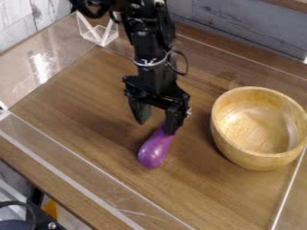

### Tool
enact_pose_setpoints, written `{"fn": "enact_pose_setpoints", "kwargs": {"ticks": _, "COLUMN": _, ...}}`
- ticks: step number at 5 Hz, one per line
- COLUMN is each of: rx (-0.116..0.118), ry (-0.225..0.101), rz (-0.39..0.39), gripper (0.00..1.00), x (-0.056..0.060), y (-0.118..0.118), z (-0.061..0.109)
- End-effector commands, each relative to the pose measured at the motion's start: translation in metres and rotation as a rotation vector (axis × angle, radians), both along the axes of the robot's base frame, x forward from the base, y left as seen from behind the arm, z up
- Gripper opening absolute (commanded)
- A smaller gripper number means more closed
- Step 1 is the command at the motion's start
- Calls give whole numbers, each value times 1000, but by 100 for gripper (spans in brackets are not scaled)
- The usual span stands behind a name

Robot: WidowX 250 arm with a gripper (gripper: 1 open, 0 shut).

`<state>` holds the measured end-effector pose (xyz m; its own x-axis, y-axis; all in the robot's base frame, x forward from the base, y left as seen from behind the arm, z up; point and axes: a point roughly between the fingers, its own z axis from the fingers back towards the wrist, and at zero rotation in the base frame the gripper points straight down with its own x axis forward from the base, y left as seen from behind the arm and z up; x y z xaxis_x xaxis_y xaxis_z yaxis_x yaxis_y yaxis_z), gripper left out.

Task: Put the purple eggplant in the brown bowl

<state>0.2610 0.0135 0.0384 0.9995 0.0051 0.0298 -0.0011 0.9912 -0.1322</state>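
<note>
The purple eggplant (pixel 156 147) lies on the wooden table (pixel 84 126), near the middle, its narrow stem end pointing up toward the gripper (pixel 157 119), which hangs straight down over that end with jaws spread wide and nothing held. The brown bowl (pixel 257 127) sits to the right, apart from the eggplant, with bare wood between them. A clear raised edge (pixel 72 166) runs along the table's front and left sides. A small clear stand (pixel 99 30) rests far back, well apart.
</note>
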Motion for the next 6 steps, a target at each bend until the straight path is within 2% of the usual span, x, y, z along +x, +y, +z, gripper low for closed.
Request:
{"fn": "enact_pose_setpoints", "kwargs": {"ticks": 1, "rx": 0, "ry": -34, "rz": -5, "gripper": 100, "x": 6, "y": 0, "z": 3}}
{"fn": "enact_pose_setpoints", "kwargs": {"ticks": 4, "rx": -15, "ry": -37, "rz": 8, "gripper": 100, "x": 5, "y": 6, "z": -11}}
{"fn": "enact_pose_setpoints", "kwargs": {"ticks": 5, "rx": -20, "ry": -42, "rz": 10, "gripper": 0, "x": 5, "y": 6, "z": -13}}
{"fn": "enact_pose_setpoints", "kwargs": {"ticks": 6, "rx": -26, "ry": -47, "rz": 11, "gripper": 0, "x": 4, "y": 6, "z": -13}}
